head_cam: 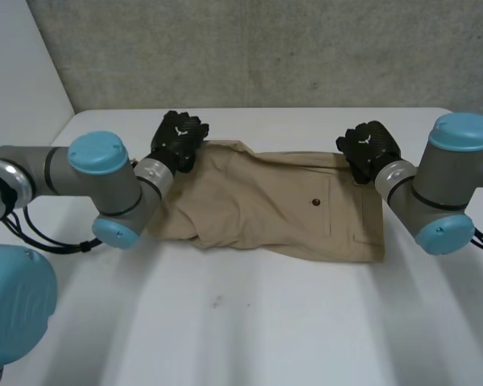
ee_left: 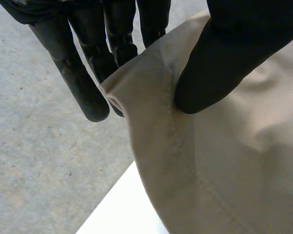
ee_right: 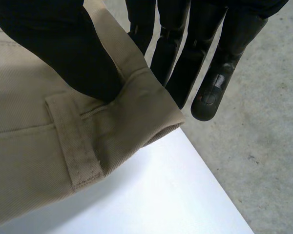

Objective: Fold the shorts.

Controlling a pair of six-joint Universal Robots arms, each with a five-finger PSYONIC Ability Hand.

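Observation:
Tan shorts (head_cam: 278, 207) lie across the far half of the white table (head_cam: 249, 322), waistband to the right, with a dark button on a back pocket. My left hand (head_cam: 177, 141) is at the far left corner, at the leg hem. In the left wrist view its thumb (ee_left: 224, 63) presses the hem of the shorts (ee_left: 224, 161) against the fingers (ee_left: 88, 78). My right hand (head_cam: 369, 149) is at the far right corner. Its thumb (ee_right: 73, 53) pinches the waistband of the shorts (ee_right: 141, 112), beside a belt loop (ee_right: 75, 146), against the fingers (ee_right: 210, 73).
The table's far edge (head_cam: 306, 109) runs just behind both hands, with a grey wall beyond it. In both wrist views, the grey wall lies past the table's edge. My two arms reach in from the left and right.

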